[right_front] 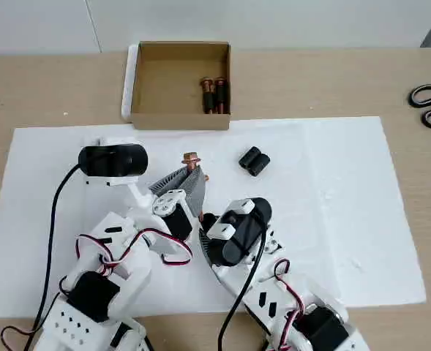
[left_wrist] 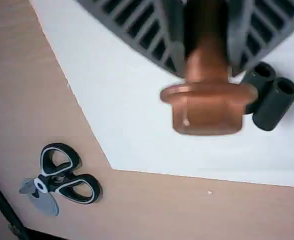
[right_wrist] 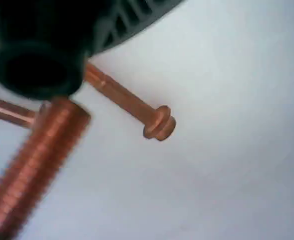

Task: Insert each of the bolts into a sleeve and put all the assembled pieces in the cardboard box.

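Centre frame: left fingers (left_wrist: 137, 30) closed on bolt (left_wrist: 206, 107). Right fingers (right_wrist: 132, 17) grip sleeve (right_wrist: 34, 67) at the bolt's threaded tip. Spare bolt (right_wrist: 137, 112) lies beneath. Loose sleeves (right_front: 254, 161) right, box (right_front: 178, 121) above, scissors (right_front: 429, 104) at the desk's (right_front: 310, 80) right edge.

Bolt (right_front: 191, 159) in left fingers (right_front: 177, 183), on the arms' side of the cardboard box (right_front: 178, 121): head out on one side, threaded end out on the other. Sleeve (right_front: 208, 219) a bit farther from the box, mostly under right arm's camera (right_front: 237, 230). Scissors (right_front: 429, 104) well off to the box's side, cut by edge.
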Available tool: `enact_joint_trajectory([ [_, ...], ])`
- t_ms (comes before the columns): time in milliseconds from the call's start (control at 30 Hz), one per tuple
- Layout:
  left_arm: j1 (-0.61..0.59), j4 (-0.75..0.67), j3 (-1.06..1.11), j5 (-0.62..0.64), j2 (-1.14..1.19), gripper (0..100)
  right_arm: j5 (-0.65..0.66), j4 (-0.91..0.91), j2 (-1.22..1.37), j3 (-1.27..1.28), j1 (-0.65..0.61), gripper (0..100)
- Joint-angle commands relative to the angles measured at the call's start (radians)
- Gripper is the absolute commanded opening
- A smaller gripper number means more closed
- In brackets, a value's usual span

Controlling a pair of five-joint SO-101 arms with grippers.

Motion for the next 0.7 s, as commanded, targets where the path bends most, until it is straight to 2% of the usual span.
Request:
enact_joint_trajectory([
  [0, 0.028, -0.037, -0.059, -0.003, -0.011, 1, 0.003, -0.030, -0.005, -0.012, -0.004, 0.3],
  [367, 0.055, -0.038, -0.058, -0.003, -0.005, 1, -0.015, -0.030, -0.004, -0.011, -0.005, 0.3],
  [533, 0.054, -0.051, -0.051, -0.003, -0.005, 1, -0.038, 0.002, -0.004, -0.012, -0.082, 0.3],
  [667, 0.054, -0.058, -0.050, -0.003, -0.003, 1, -0.038, -0.002, -0.004, -0.012, -0.079, 0.3],
])
